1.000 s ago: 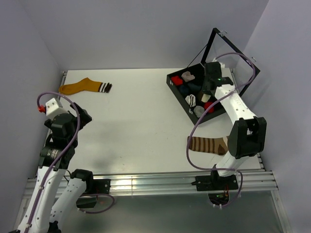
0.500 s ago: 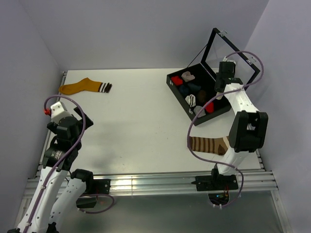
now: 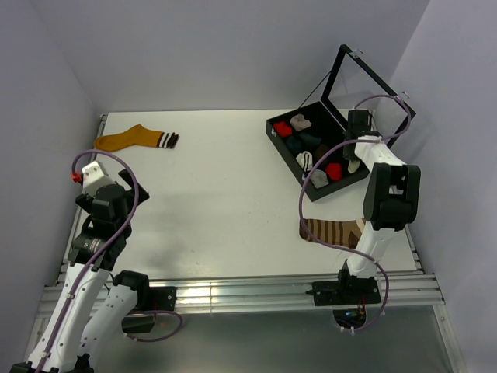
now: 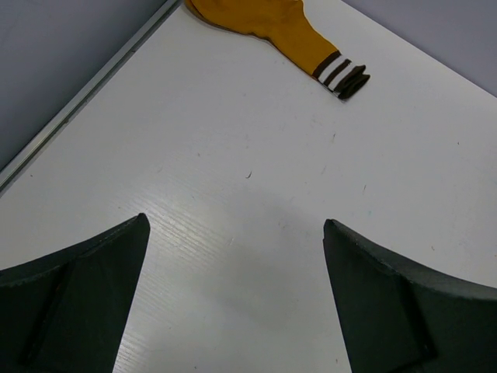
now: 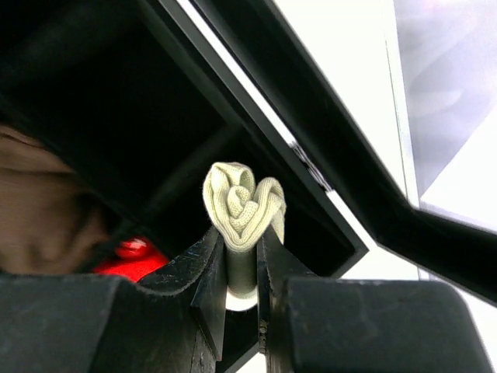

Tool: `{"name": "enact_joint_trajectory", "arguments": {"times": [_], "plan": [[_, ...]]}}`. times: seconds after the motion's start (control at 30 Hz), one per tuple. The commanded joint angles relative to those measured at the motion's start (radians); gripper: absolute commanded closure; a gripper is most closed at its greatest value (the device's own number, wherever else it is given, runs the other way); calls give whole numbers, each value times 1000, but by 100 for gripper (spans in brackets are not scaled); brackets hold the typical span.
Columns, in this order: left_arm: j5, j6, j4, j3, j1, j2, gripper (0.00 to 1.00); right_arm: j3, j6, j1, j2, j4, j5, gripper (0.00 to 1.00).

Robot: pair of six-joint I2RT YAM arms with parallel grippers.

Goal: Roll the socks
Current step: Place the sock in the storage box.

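While cream sock (image 5: 243,203) hangs over box (image 3: 284,155), drop possible

Rolled, it sits nipped in the nearly closed right gripper (image 5: 241,260) at two o'clock. Only its lower end is held; it could slip or unravel. Spread wide, the left gripper (image 4: 234,225) holds nothing.

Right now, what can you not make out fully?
- Top view: brown striped sock, one end behind the right arm.
- Left wrist view: orange sock, foot cut by the top edge.
- Right wrist view: cream sock, lower part hidden inside the right gripper.
- Top view: socks in the black box, too small to count.
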Motion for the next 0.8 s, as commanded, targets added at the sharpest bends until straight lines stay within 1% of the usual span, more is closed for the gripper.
{"name": "enact_joint_trajectory", "arguments": {"times": [0.0,0.13,0.2,0.27,0.43,0.47,0.63,0.7,0.73,0.77], "plan": [[-18,14,36,-1,-3,-4,1,-26,-5,-25,0,7,2,100],[-18,16,34,-2,-3,-1,1,-37,16,-36,20,0,-28,100],[-17,16,36,-2,-3,-2,1,-26,27,-57,38,-29,-84,100],[-18,16,36,-2,-3,-1,1,0,39,-75,55,-62,-120,100],[-15,16,39,-4,-3,-2,1,94,41,-86,138,-160,-137,100],[-20,16,34,-2,-3,1,1,104,69,-91,150,-171,-141,100],[-17,17,34,-1,-3,3,1,155,94,-111,212,-211,-187,100],[-17,17,32,-2,-3,3,1,164,103,-112,210,-221,-188,89],[-14,17,34,-1,-3,4,1,161,108,-111,203,-216,-199,80],[-14,16,34,-1,-3,6,1,161,113,-112,194,-214,-205,75]]}}
